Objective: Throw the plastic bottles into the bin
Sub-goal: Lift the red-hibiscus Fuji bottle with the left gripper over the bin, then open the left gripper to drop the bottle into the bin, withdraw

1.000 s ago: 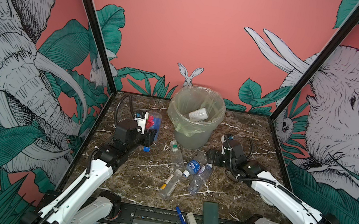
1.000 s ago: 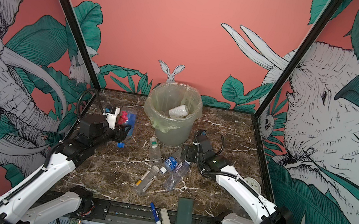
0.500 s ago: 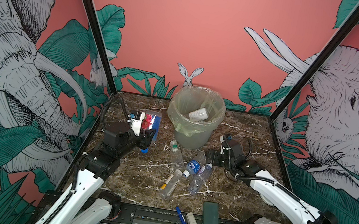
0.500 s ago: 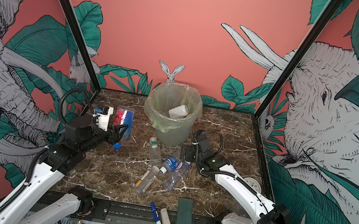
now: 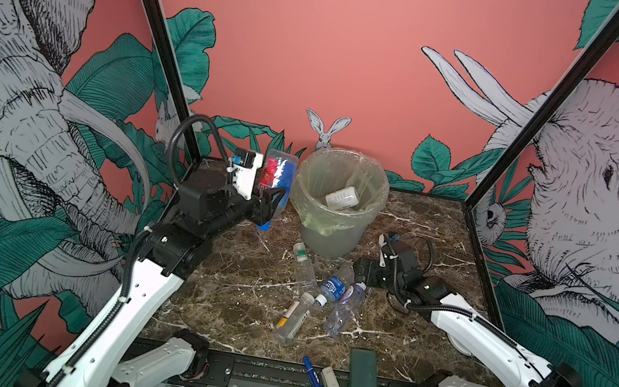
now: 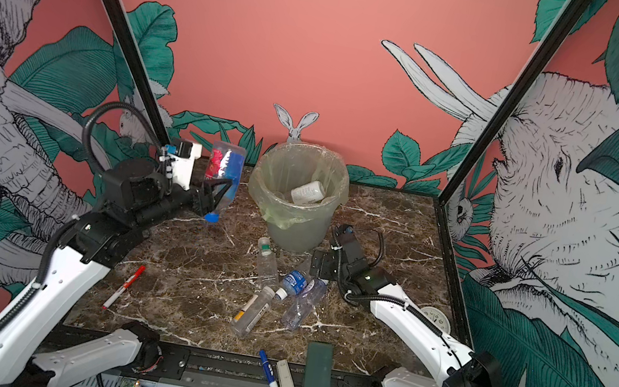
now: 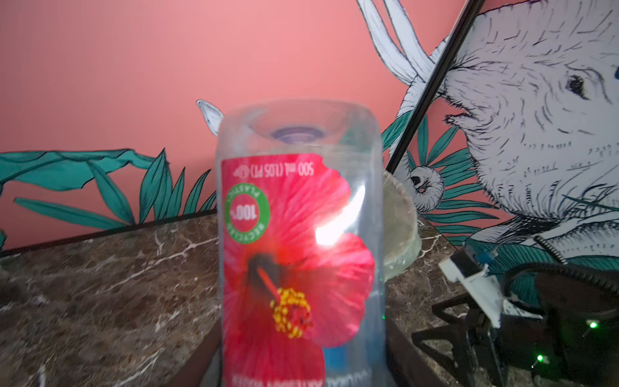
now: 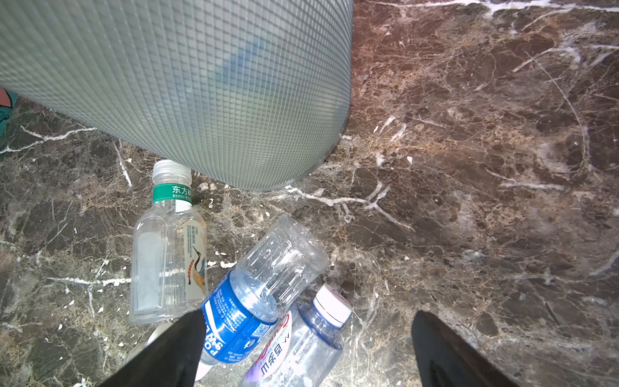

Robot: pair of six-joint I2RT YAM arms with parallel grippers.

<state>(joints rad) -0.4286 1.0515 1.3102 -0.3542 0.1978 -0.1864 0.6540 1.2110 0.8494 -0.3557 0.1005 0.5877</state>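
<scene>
Pinching a cap-down red-label bottle (image 5: pixel 282 167) in the left gripper (image 5: pixel 273 198) beside the bin (image 5: pixel 328 239), holding the right gripper (image 5: pixel 367 272) spread over loose bottles (image 5: pixel 334 289).

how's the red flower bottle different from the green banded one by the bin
The clear bottle with the red flower label is held cap down in the left gripper; the clear bottle with the green neck band lies on the marble table. The held one has a blue cap, the lying one a pale cap. Both are capped and outside the translucent grey bin.
</scene>
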